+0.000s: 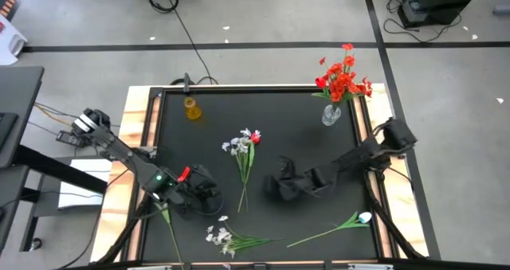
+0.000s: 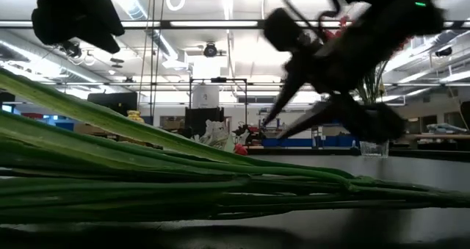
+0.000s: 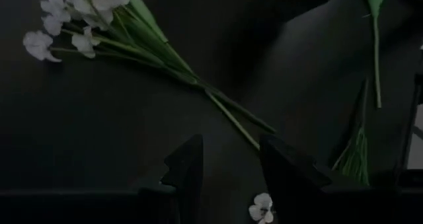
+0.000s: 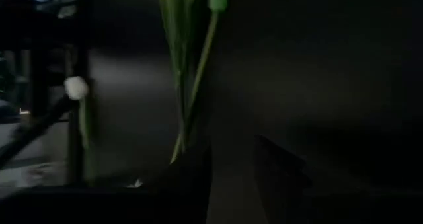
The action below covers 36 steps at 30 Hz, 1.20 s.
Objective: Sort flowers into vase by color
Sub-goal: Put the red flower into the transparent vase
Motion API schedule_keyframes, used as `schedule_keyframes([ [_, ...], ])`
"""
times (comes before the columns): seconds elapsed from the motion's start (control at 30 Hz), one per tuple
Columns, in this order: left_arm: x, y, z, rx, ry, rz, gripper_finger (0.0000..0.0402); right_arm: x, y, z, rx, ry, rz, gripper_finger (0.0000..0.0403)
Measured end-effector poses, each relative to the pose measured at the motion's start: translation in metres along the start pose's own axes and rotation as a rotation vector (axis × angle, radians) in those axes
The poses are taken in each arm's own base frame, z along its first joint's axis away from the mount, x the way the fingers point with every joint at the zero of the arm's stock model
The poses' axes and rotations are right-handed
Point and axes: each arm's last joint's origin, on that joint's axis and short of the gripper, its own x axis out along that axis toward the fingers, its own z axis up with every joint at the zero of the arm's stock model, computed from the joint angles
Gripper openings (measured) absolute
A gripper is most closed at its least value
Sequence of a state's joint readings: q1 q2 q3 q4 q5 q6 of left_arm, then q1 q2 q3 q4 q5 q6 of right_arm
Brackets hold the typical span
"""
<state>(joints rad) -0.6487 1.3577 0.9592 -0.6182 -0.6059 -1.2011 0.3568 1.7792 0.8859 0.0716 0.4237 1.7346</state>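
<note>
Two dark robot arms hover over a black table [image 1: 263, 103] strewn with artificial flowers. The left gripper [image 3: 228, 168] hangs low near the table's front left corner, its fingers parted with nothing between them, just short of the stem end of a white-flowered sprig [image 3: 79, 19]. A small white blossom [image 3: 262, 205] lies right below its fingertips. The right gripper [image 1: 280, 182] sits near the table's middle, fingers likewise apart and empty. A bunch of white and red blooms [image 1: 245, 142] lies at centre, stems toward the front. A white spray [image 1: 227, 238] rests along the front edge, and beside it to the right a long-stemmed white bud [image 1: 362, 217] (its stem slanting toward the front). At the back right a clear glass vase [image 1: 331, 115] stands upright, holding red flowers [image 1: 343, 79]. A small yellow vase [image 1: 192, 109] stands at the back left.
</note>
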Motion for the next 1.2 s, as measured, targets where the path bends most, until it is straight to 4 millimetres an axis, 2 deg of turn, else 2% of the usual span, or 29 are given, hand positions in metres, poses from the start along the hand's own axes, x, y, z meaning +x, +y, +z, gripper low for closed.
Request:
schedule_keyframes([
  [0.23,-0.002,-0.001,-0.003,-0.015,0.03,-0.016,0.0155,0.025,0.035,0.025,-0.107,-0.1,-0.23,0.011],
  [0.47,-0.005,-0.002,-0.007,0.003,0.039,-0.02,0.0155,0.056,0.057,0.057,-0.165,-0.041,-0.271,0.0119],
  [0.67,-0.008,0.0,-0.012,0.01,0.058,-0.001,0.0155,0.075,0.055,0.073,-0.128,-0.008,-0.315,0.0135],
  [0.97,-0.013,0.001,-0.019,0.007,0.074,0.007,0.0155,0.079,0.054,0.086,-0.123,-0.008,-0.328,0.0138],
  [1.2,-0.013,0.002,-0.019,0.01,0.076,0.016,0.0155,0.091,0.049,0.09,-0.122,0.02,-0.325,0.0138],
])
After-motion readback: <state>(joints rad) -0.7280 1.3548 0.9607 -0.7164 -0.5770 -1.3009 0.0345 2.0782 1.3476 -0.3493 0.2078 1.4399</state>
